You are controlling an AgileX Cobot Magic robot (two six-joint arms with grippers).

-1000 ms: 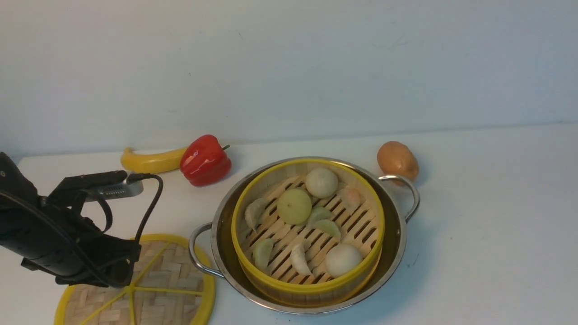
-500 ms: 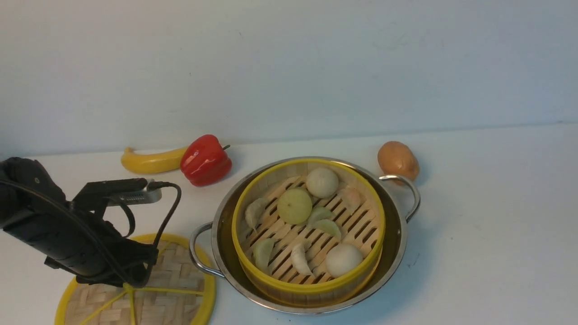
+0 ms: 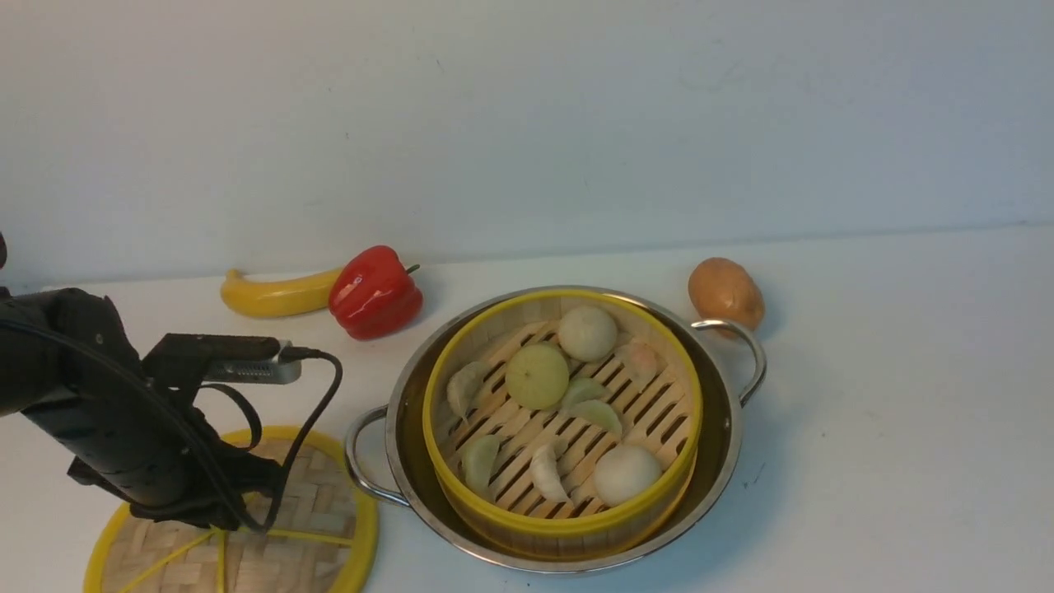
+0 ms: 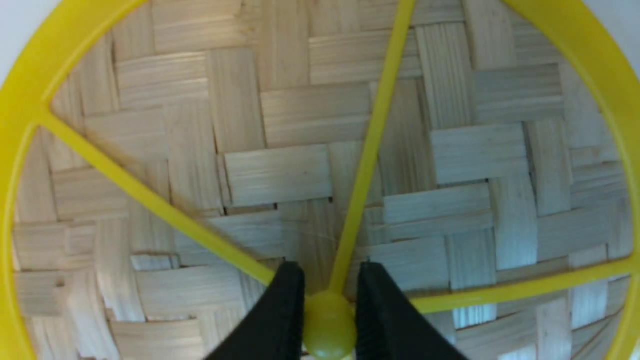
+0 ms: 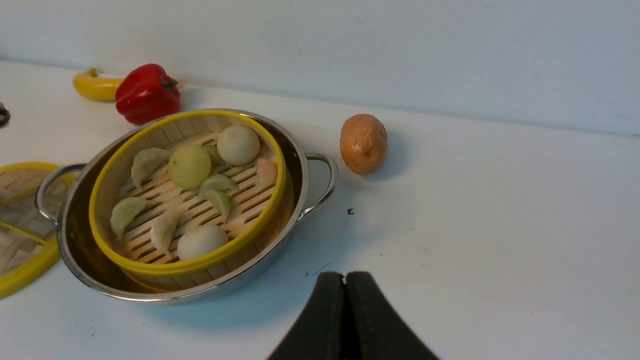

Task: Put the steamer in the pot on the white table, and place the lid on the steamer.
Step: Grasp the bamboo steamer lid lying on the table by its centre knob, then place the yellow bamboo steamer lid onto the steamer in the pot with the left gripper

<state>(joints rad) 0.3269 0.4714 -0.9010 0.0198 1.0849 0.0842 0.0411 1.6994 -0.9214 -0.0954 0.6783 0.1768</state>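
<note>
In the front view, resting inside the wide shiny steel pot [image 3: 728, 461] near the tabletop's [image 3: 889, 428] far edge, the round yellow-rimmed bamboo steamer [image 3: 568, 527]; in the left wrist view, closing narrowly around the yellow hub of the flat woven-bamboo lid [image 4: 330, 325], the black left gripper [image 4: 330, 310]; in the right wrist view, hanging shut and empty, the black right gripper [image 5: 345, 280].

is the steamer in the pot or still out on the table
In: the steamer sits inside the pot, whose metal rim shows all around its yellow edge.
</note>
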